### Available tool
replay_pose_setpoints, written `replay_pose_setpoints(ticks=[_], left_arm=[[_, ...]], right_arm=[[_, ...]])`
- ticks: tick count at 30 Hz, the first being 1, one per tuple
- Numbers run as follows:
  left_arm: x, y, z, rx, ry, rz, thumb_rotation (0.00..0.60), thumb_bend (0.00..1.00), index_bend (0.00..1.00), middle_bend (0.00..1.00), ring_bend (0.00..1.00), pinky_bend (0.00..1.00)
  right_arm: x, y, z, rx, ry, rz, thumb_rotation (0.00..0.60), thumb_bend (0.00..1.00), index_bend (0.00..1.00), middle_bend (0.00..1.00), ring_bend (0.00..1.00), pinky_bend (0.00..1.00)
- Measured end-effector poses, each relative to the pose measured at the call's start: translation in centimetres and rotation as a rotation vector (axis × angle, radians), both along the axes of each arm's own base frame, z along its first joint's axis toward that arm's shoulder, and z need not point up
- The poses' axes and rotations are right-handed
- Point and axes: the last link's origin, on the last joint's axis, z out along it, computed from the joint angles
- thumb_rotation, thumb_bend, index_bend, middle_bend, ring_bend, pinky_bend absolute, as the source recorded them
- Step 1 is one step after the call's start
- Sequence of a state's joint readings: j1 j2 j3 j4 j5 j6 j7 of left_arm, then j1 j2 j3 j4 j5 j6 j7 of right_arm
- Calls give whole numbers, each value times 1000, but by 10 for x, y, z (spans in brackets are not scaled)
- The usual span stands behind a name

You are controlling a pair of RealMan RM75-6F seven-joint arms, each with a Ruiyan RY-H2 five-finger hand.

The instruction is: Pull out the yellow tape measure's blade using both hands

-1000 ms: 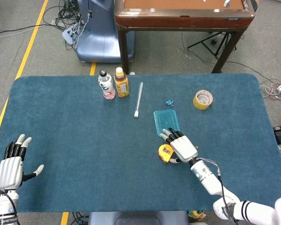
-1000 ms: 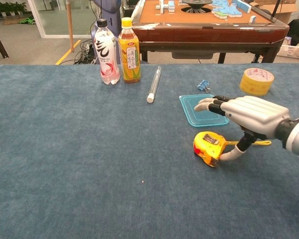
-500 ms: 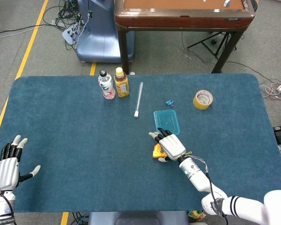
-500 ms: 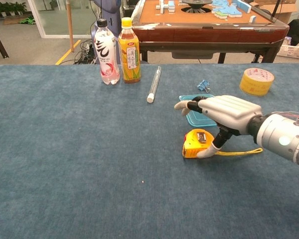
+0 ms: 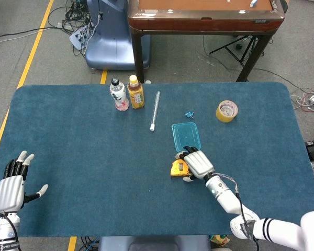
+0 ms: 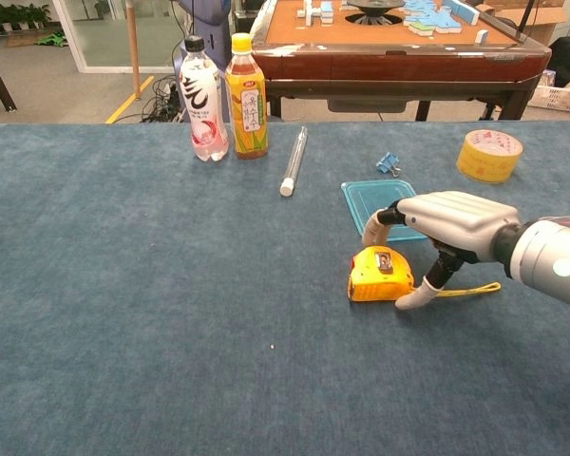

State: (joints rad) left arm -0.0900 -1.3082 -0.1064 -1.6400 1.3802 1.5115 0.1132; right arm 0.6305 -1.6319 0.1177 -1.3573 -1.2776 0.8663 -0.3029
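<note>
Blue felt covers the table (image 5: 94, 157), where, at about seven o'clock, the left hand (image 5: 11, 187) waits with fingers spread and nothing in it, presumably held back for the blade. Near five o'clock of centre lies the yellow tape measure (image 6: 379, 275), flat on its side. The right hand (image 6: 451, 223) arches over its three-o'clock edge, fingers curling down and thumb at the case, likely to steady it; no firm grip shows. Only the chest view reveals the yellow wrist strap (image 6: 470, 289).
</note>
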Motion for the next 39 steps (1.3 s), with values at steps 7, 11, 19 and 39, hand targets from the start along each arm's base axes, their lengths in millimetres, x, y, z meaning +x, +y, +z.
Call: replay_pose_setpoints(ticks=[7,11,19,39], left_arm=[[1,2,-3,-6,-1,-3,600,173,102,0,0,0],[1,3,-2,-5,0,-2,600,173,102,0,0,0],[0,4,-2,-5,3,2,600,173,103,0,0,0],[17,30,0,-61,-27,-59,600,173,102,0,0,0]], right_arm=[[-3,-3,-1,-2,3,-6,600,151,322,314,133,173],[-2,-5,-2,-4,0,-9,600,150,322,314,133,173],[5,-9,-8,4,-10,-1,600,153,323,316,136,172],[38,-9,5,-22,-94,18,600,564,631,650,501,230]])
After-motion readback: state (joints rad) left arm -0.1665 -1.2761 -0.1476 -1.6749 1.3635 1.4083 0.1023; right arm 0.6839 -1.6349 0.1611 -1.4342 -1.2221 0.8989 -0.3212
